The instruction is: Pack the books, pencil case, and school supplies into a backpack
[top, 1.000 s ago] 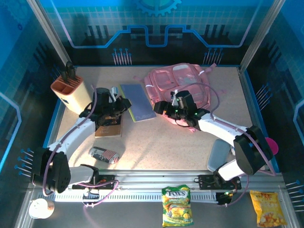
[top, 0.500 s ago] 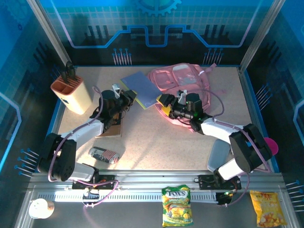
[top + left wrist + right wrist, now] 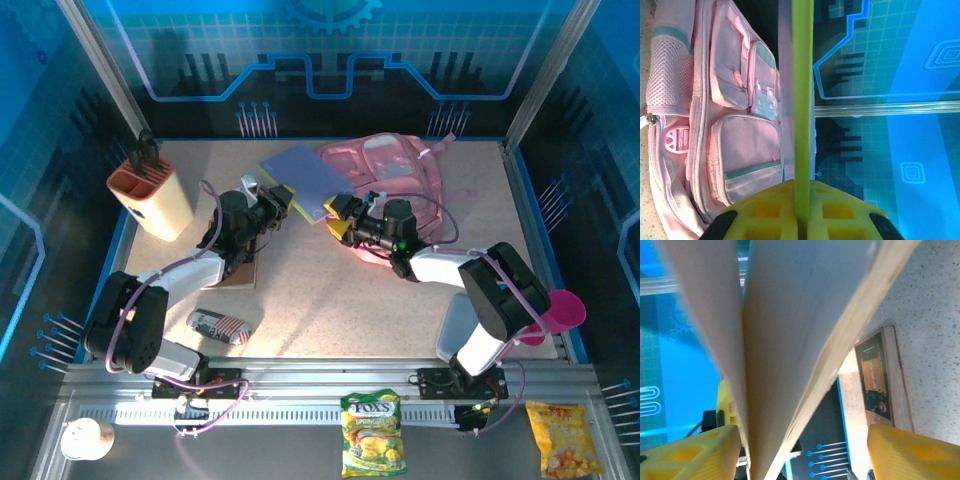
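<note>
The left gripper [image 3: 277, 198] is pinching the book [image 3: 303, 171] beside the backpack [image 3: 402, 163]. The right gripper [image 3: 337, 211] is straddling it, jaws spread.

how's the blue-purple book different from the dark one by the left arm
The blue-purple book is raised off the table, its yellow-green spine gripped by the left claw; the dark book lies flat on the table. The blue-purple cover is plain; the dark book's cover carries a small printed design. Both are thin and rectangular.
</note>
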